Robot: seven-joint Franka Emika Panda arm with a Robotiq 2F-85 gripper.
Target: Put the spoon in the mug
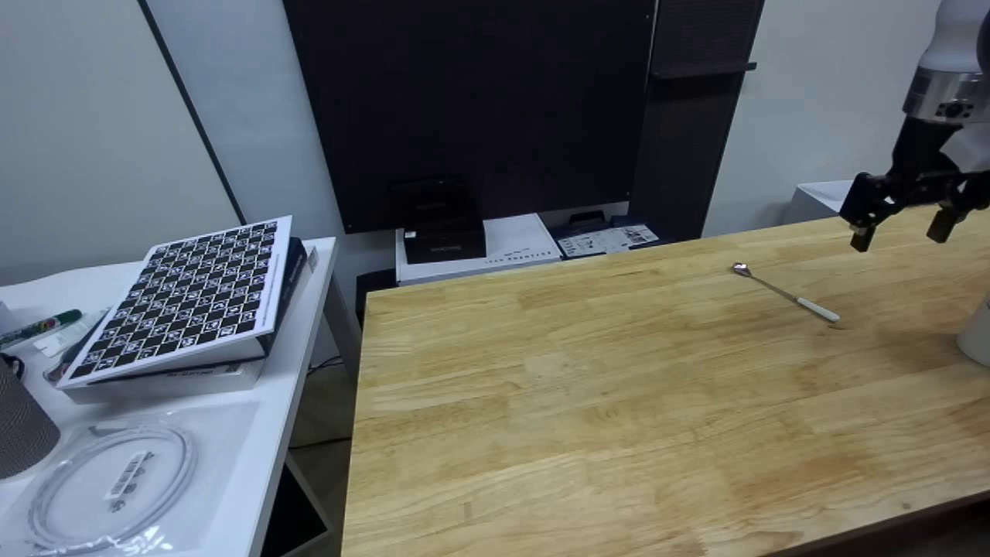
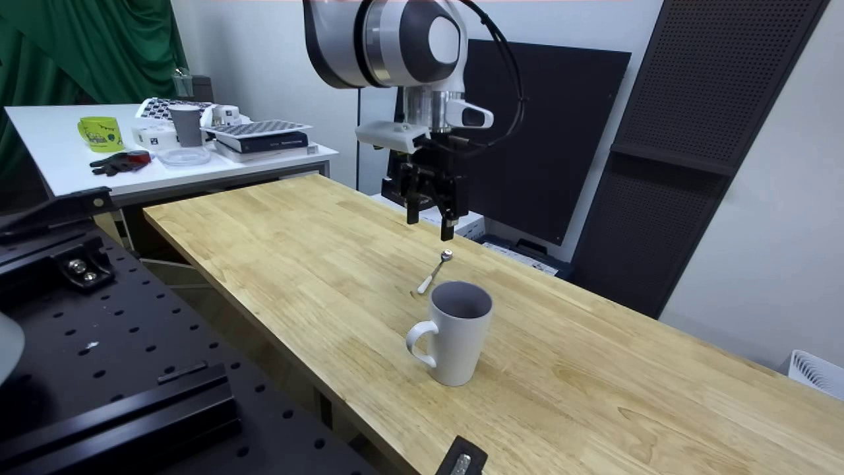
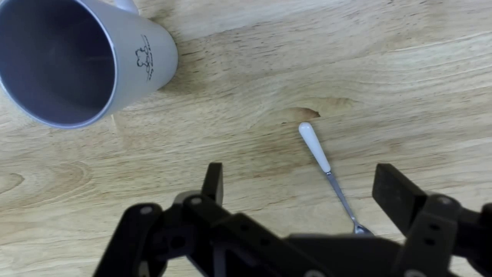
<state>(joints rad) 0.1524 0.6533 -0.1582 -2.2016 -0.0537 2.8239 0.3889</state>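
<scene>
The slender spoon, with a white handle and silvery shaft and bowl, lies flat on the wooden table in both exterior views (image 1: 818, 310) (image 2: 424, 285). In the wrist view the spoon (image 3: 316, 149) lies below and between the fingers, its bowl partly hidden by the gripper. The pale grey mug (image 2: 458, 343) stands upright with its handle to one side. It shows at the upper left of the wrist view (image 3: 144, 57) with its inside empty, and is cut off at an exterior view's right edge (image 1: 978, 340). My gripper (image 1: 900, 234) (image 2: 430, 224) (image 3: 300, 177) is open and empty, above the table.
The wooden table (image 1: 541, 402) has a far edge near the spoon. A black perforated platform (image 2: 165, 369) runs alongside the table. A white side table (image 2: 59, 142) holds a green mug (image 2: 101, 134), a grey cup (image 2: 187, 125) and a checkered board (image 1: 193, 286).
</scene>
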